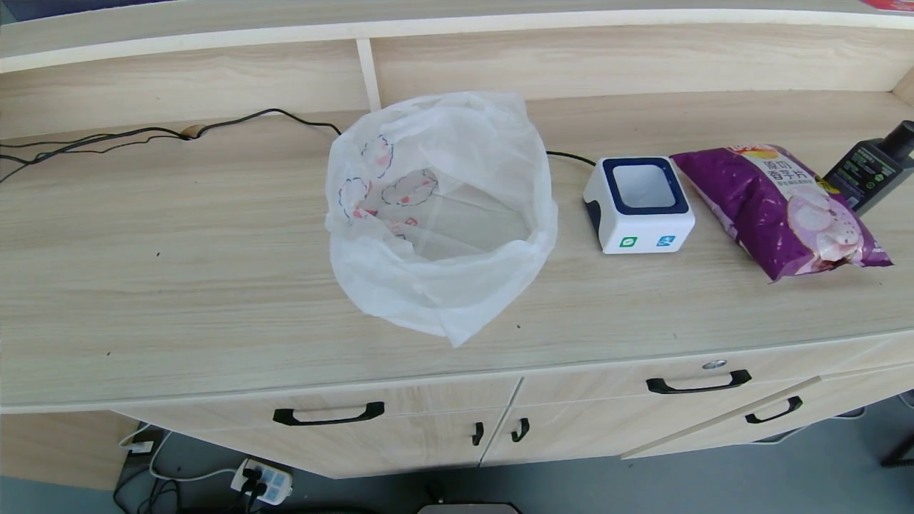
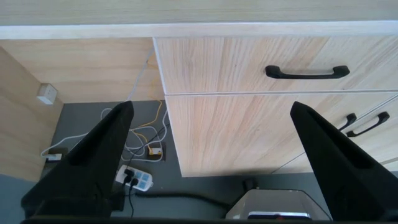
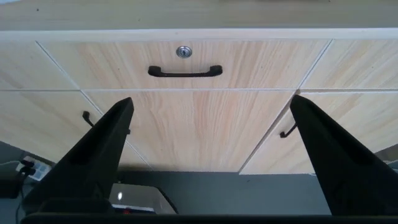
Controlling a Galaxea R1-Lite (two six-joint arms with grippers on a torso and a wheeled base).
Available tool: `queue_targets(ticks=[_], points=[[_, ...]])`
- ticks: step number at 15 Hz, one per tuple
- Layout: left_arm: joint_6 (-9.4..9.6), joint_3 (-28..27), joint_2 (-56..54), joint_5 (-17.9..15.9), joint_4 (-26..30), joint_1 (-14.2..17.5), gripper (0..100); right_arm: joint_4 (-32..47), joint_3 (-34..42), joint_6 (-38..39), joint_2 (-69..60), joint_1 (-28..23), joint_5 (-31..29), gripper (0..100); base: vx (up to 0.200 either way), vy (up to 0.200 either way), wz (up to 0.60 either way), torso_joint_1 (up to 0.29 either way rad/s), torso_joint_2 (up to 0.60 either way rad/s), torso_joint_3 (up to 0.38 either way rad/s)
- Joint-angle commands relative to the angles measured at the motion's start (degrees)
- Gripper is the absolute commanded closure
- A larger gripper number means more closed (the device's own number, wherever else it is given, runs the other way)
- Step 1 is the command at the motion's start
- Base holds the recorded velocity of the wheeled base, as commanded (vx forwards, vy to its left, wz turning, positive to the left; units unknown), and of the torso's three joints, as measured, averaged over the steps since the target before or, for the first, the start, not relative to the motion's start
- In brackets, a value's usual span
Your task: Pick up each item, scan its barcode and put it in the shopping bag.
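A white plastic shopping bag [image 1: 439, 214] stands open in the middle of the wooden counter [image 1: 178, 271]. Right of it sits a white barcode scanner [image 1: 638, 203] with a blue-framed window facing up. A purple snack bag [image 1: 782, 210] lies flat right of the scanner. Beyond that, at the right edge, a dark bottle [image 1: 875, 168] leans. My left gripper [image 2: 211, 118] is open, low in front of the cabinet drawers, with nothing between its fingers. My right gripper [image 3: 208, 115] is open too, facing the drawer with the lock.
Black cables [image 1: 143, 135] run along the back left of the counter. A raised shelf with a divider [image 1: 368, 71] backs the counter. Drawers with black handles [image 1: 328, 415] are below the front edge. A power strip [image 1: 264, 482] lies on the floor.
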Motion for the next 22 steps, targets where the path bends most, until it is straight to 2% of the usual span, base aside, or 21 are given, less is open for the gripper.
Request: queue_targets(ticks=[1, 3, 5, 6, 7, 9, 13, 15, 16, 17, 20, 22], points=[[0.10, 0.0, 0.1, 0.0, 0.0, 0.0, 0, 0.8, -23.8, 5.1, 25.7, 0.5, 1.8, 0, 0.000, 0.000, 0.00, 0.000, 0.00, 0.000], [0.10, 0.0, 0.1, 0.0, 0.0, -0.1, 0, -3.6, -30.8, 7.3, 38.7, 0.5, 1.8, 0, 0.000, 0.000, 0.00, 0.000, 0.00, 0.000], [0.02, 0.0, 0.1, 0.0, -0.1, 0.0, 0, -20.0, -33.2, 9.6, 52.0, 0.5, 2.2, 0, 0.000, 0.000, 0.00, 0.000, 0.00, 0.000], [-0.07, 0.0, 0.1, 0.0, 0.0, 0.0, 0, -25.2, -34.2, 9.0, 56.8, 0.5, 2.6, 0, 0.000, 0.000, 0.00, 0.000, 0.00, 0.000], [-0.16, 0.0, 0.1, 0.0, 0.0, -0.1, 0, -27.2, -35.1, 7.2, 59.8, 0.5, 5.0, 0, 0.000, 0.000, 0.00, 0.000, 0.00, 0.000], [-0.25, 0.0, 0.1, 0.0, 0.0, -0.1, 0, -26.3, -37.9, 3.1, 64.0, 0.2, 12.8, 0, 0.000, 0.000, 0.00, 0.000, 0.00, 0.000], [0.19, 0.0, 0.0, 0.0, -0.2, 0.0, 0, -25.0, -44.5, 2.1, 70.4, -0.2, 13.6, 0, 0.000, 0.000, 0.00, 0.000, 0.00, 0.000], [0.19, 0.0, 0.1, 0.0, -0.2, 0.0, 0, -18.4, -49.8, 1.9, 70.7, -2.1, 13.9, 0, 0.000, 0.000, 0.00, 0.000, 0.00, 0.000], [0.02, 0.0, 0.0, 0.0, -0.1, -0.1, 0, -12.1, -52.4, 0.9, 70.6, -4.3, 14.2, 0, 0.000, 0.000, 0.00, 0.000, 0.00, 0.000], [0.02, 0.0, 0.0, 0.0, 0.0, -0.1, 0, -9.9, -53.3, -1.0, 71.0, -6.7, 16.2, 0, 0.000, 0.000, 0.00, 0.000, 0.00, 0.000], [-0.16, 0.0, 0.0, 0.0, 0.0, 0.0, 0, -9.4, -57.2, -7.9, 76.6, -14.5, 21.4, 0, 0.000, 0.000, 0.00, 0.000, 0.00, 0.000], [-0.16, 0.0, 0.0, 0.0, 0.0, 0.0, 0, -8.3, -59.8, -7.9, 79.1, -14.8, 23.5, 0, 0.000, 0.000, 0.00, 0.000, 0.00, 0.000]])
